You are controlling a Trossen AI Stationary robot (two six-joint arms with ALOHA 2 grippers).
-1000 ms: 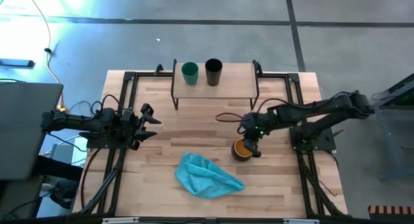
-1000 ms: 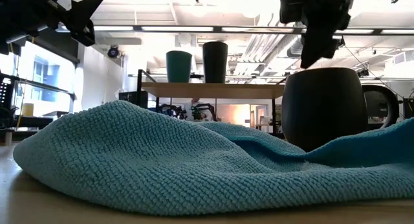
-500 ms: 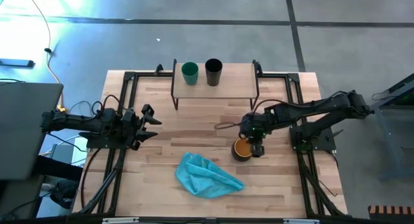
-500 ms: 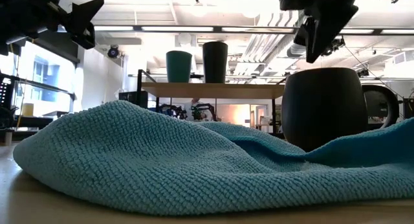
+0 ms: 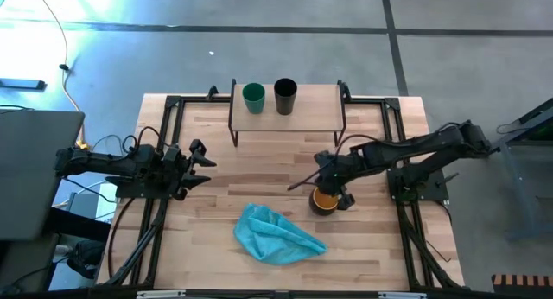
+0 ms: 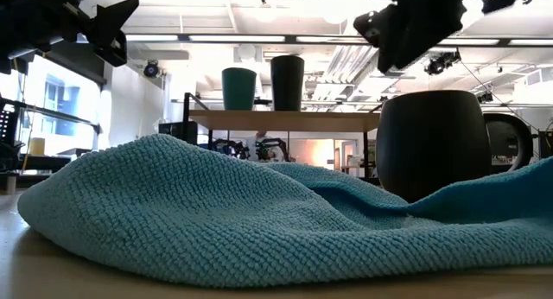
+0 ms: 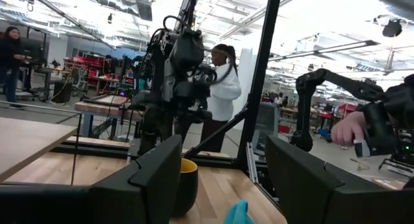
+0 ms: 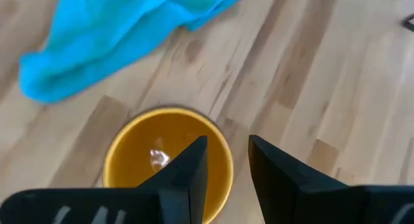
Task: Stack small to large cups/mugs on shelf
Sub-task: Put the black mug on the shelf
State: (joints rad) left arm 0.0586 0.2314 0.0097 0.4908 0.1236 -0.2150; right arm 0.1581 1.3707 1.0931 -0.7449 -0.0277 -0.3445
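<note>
Green cup [image 5: 253, 96] and black cup [image 5: 285, 94] (two) on shelf [image 5: 320, 104]; one mug [image 5: 323, 200] below.

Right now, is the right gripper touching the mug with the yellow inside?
Apart. The low view shows the right gripper above the mug, with a clear gap over its rim.

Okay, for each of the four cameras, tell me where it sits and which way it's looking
High view: overhead, straight down on the table; both arms, shelf with green cup and black cup.
Low view: tabletop level, across the blue cloth toward the shelf; the arms enter from above.
Left wrist view: on the waiting left arm, facing the right arm; left claw open.
Right wrist view: looking down; right claw over the mug.
Shared: all four show the mug.
</note>
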